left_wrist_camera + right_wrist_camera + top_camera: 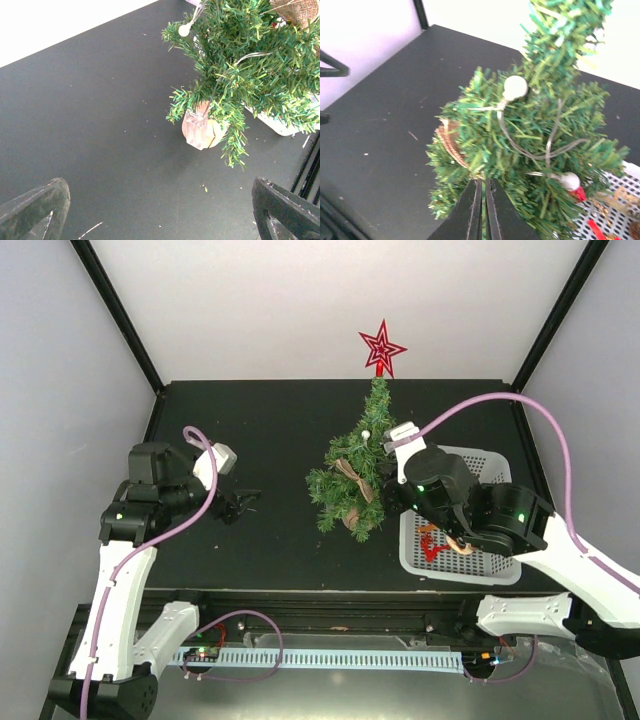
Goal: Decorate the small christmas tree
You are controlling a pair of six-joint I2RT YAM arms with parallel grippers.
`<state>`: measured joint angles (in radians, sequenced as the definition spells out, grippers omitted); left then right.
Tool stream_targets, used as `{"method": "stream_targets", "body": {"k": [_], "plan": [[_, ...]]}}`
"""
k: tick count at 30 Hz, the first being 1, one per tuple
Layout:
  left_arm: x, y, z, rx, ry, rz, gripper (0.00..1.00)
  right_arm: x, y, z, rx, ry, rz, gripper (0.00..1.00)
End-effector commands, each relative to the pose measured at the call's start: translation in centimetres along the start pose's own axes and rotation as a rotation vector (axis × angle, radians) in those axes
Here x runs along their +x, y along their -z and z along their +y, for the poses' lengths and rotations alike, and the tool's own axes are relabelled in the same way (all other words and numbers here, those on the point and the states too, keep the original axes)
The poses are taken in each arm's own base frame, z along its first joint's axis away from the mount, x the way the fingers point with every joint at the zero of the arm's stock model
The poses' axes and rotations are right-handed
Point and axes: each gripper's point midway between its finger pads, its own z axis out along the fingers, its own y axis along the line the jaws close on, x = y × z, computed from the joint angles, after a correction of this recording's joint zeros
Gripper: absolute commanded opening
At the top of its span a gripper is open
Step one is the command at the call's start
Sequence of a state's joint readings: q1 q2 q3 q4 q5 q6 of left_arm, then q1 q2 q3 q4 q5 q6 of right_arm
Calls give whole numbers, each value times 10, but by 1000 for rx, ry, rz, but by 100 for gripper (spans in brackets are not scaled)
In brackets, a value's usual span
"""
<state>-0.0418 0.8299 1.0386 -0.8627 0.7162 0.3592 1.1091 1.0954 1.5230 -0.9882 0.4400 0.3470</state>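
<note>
Small christmas tree (352, 480): stands on its tan wooden base (200, 131) near the middle of the bench (260, 430), slightly right of centre.
Tree top: a red star (382, 348) caps the tip, which in the overhead view lies toward 12 o'clock, across the bench's back edge.
Trimmings: a thin cord with white bulbs (515, 87) winds through the needles, and a burlap bow (451, 142) sits on the tree's left flank.
Right hand (483, 190): fingers pressed together with barely a slit between them, the tips in front of the branches (whether they pinch a strand or needle, I cannot tell).
Left hand (240, 505): spread wide and holding nothing, at 9 o'clock from the tree and well apart from it.
White basket (470, 560): at 4 o'clock from the tree, just beside its branches and close to the bench's right and near edges; the right arm lies over it.
Open room: bare black bench from 8 round to 11 o'clock of the tree.
Tight side: 3 to 5 o'clock, where arm, basket and branches crowd together.
</note>
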Motion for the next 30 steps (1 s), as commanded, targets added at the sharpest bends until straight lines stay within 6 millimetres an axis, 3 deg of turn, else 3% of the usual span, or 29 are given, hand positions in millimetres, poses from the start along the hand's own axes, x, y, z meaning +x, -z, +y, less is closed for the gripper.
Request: {"method": "stream_targets", "body": {"k": [1,5,8,22,30], "plan": [[-6,1,0,0,-18,-11,99,10,0,-33,160,-81,-4,5],[-5,1,-1,1,-18,-12,99,23,4,-73,248,-209,-4,5],[-5,1,-1,1,-21,-15,99,45,-2,-102,299,-291,27,9],[-6,-3,0,18,-18,-10,99,173,-81,-210,367,-801,249,24],[-4,-5,-1,29,-21,-9,99,242,-113,-236,416,-1044,337,21]]}}
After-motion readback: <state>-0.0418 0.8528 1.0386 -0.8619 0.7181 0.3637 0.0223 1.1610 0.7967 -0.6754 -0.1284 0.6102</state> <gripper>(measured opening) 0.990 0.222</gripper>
